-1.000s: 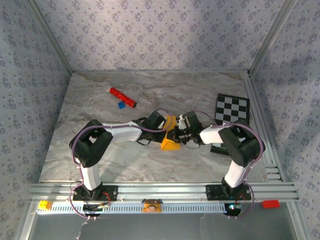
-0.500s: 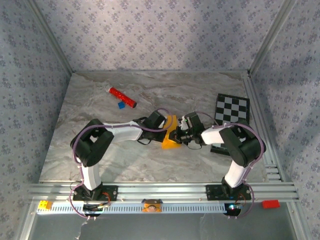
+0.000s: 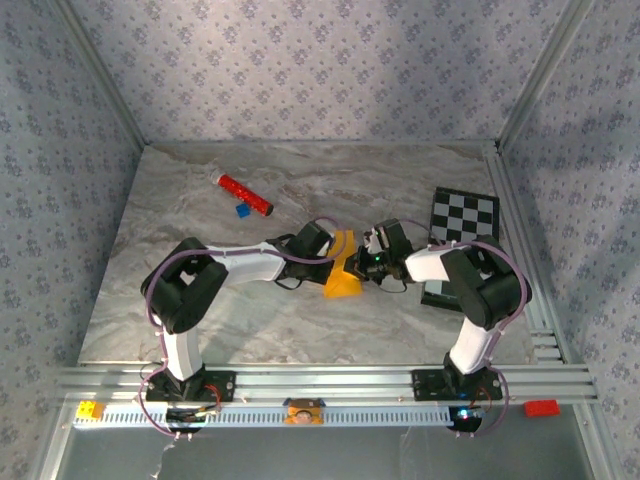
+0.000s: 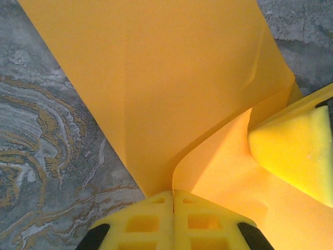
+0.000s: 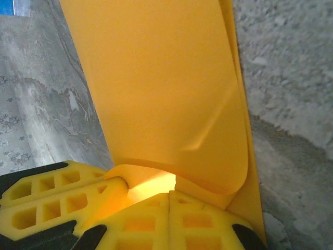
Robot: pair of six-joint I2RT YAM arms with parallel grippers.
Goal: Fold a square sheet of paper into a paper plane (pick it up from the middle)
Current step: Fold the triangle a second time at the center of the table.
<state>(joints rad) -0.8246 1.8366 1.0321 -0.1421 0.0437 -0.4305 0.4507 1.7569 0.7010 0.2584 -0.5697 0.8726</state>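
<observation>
The orange-yellow sheet of paper [image 3: 343, 283] is folded and creased and lies on the table with a flap curling up between the two grippers at mid-table. My left gripper [image 3: 334, 262] reaches in from the left and is shut on the paper's edge. In the left wrist view the paper [image 4: 171, 78] rises from the closed jaws [image 4: 173, 195]. My right gripper [image 3: 361, 265] comes in from the right, also shut on the paper. In the right wrist view a curled layer of the paper [image 5: 166, 78] bulges just above its closed jaws [image 5: 169, 197]. The two pairs of yellow fingers sit almost touching each other.
A red cylinder [image 3: 245, 195] and a small blue block [image 3: 242, 210] lie at the back left. A black-and-white checkered board [image 3: 463, 220] lies at the right, partly under the right arm. The metal rail at the front holds a yellow brick [image 3: 88, 409] and a red brick [image 3: 541, 407].
The right gripper has shifted slightly to the right and farther back, its wrist turning. The paper has bent with it. Both grippers stay shut on the paper.
</observation>
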